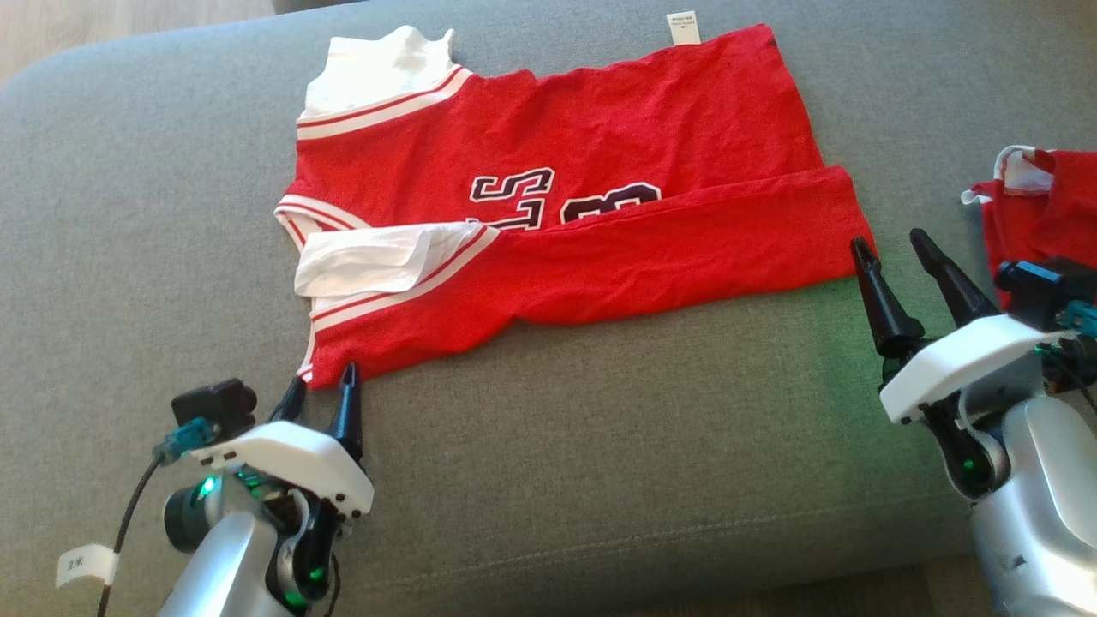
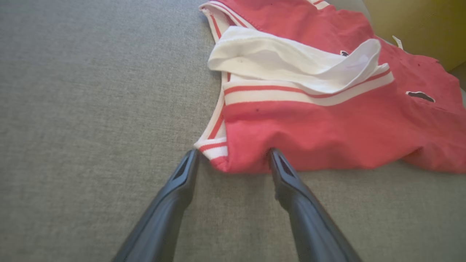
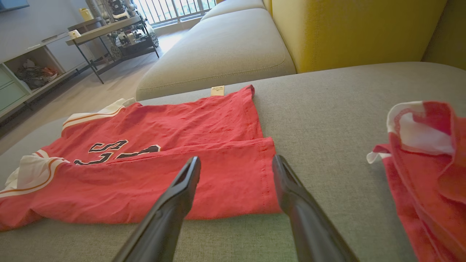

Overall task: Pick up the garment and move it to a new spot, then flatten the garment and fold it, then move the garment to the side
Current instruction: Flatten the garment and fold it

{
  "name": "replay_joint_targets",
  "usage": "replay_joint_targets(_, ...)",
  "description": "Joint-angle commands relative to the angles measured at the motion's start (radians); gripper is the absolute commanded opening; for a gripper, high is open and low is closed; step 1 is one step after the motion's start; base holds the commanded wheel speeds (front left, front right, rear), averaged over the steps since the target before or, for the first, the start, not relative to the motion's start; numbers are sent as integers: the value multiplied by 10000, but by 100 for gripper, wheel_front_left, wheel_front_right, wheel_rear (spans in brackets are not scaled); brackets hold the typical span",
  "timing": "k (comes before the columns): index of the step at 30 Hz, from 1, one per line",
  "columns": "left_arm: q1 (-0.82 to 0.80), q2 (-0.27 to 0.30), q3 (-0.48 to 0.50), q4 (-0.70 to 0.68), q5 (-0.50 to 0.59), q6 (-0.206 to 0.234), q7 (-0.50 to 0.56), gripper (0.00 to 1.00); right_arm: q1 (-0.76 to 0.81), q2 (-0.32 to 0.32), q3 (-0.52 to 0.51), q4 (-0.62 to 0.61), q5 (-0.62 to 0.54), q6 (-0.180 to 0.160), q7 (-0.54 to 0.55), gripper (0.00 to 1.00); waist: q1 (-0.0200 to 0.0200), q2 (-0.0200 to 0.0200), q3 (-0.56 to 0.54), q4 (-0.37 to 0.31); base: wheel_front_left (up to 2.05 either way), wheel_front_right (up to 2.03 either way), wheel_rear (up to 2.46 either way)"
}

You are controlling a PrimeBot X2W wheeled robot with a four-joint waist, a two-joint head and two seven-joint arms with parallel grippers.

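The left jaws are standing wide apart, holding nothing. The near shoulder corner of the garment (image 1: 600, 128) is lying right between their tips, with its striped trim (image 2: 214, 145) just inside one tip and the red edge meeting the other. From there the cloth is stretching ahead and across to the right jaws, resting on the grey sofa cushion (image 1: 600, 446).

It is looking thin, soft and light, so it will probably sag and trail wherever it is not being gripped. It seems too limp to push flat, so it will need pulling taut. This shoulder corner, where trim and doubled cloth are stacking up, is offering the firmest pinch on this side. A shallow bite risks catching the top layer alone.

The garment is a red sleeveless jersey with white, red-striped trim, lying sideways. Its near long edge is already lapping over the body and partly covering the dark lettering (image 1: 514, 197). A white armhole lining (image 1: 364, 261) is flopping open just beyond the left jaws, and a small label (image 1: 683, 27) is sticking out at the far hem.

The right jaws are likewise gaping and holding nothing, poised at the folded hem corner. Whether they are touching it I cannot tell. That stitched hem is looking like the matching hold.

Beside the right jaws, on their outer side, a second red garment (image 1: 1041, 210) is lying bunched, well apart from the first.
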State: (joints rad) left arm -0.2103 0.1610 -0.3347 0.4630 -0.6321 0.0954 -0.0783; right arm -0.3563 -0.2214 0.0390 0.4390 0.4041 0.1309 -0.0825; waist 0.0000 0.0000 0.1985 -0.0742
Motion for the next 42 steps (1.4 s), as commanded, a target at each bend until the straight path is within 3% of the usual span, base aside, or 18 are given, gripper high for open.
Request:
replay_joint_targets(1, -479, 136, 290, -109, 20, -82, -125, 49, -104, 21, 119, -408, -113, -2, 63, 100, 0, 0, 32, 22, 0, 0, 0)
replay_joint_targets(2, -511, 146, 256, -48, 34, -115, -123, 19, -118, 43, 127, -406, -124, -2, 115, 100, 0, 0, 39, 30, 0, 0, 0)
replay_joint_targets(3, -538, 149, 232, 9, 39, -146, -133, 0, -134, 80, 119, -370, -113, -2, 201, 100, 0, 0, 39, 36, 0, 0, 0)
replay_joint_targets(8, -589, 201, 161, 188, 21, -312, -204, 0, -398, 664, -488, 406, 445, -2, 1111, 100, 0, 0, 23, 68, 0, 0, 0)
replay_joint_targets(12, -614, 277, 122, 224, 41, -393, -249, 0, -740, 820, -877, 999, 249, -2, 1300, 100, 0, 0, 9, 136, 0, 0, 0)
replay_joint_targets(31, -1038, 561, -17, 377, 202, -402, -420, 0, -3067, 1332, -3205, 5013, -3301, -2, 1899, 100, 0, 0, 166, 702, 0, 0, 0)
replay_joint_targets(32, -1064, 559, -18, 395, 196, -402, -432, 0, -3126, 1354, -3269, 5148, -3395, -2, 1929, 82, 0, 0, 171, 725, 0, 0, 0)
replay_joint_targets(33, -1087, 555, -21, 413, 190, -404, -445, 0, -3179, 1377, -3315, 5265, -3468, -2, 1934, 48, 0, 0, 173, 744, 0, 0, 0)
replay_joint_targets(34, -1107, 552, -23, 434, 183, -409, -460, 0, -3222, 1398, -3348, 5362, -3527, -2, 1909, 7, 0, 0, 170, 757, 0, 0, 0)
replay_joint_targets(35, -1120, 547, -25, 457, 174, -416, -481, 0, -3247, 1423, -3330, 5464, -3571, -2, 1903, 0, 0, 0, 159, 761, 0, 0, 0)
replay_joint_targets(42, -1048, 549, -59, 488, 109, -546, -703, 0, -3189, 1459, -3255, 5635, -3352, -2, 1443, 0, 0, 0, -86, 688, 0, 0, 0)
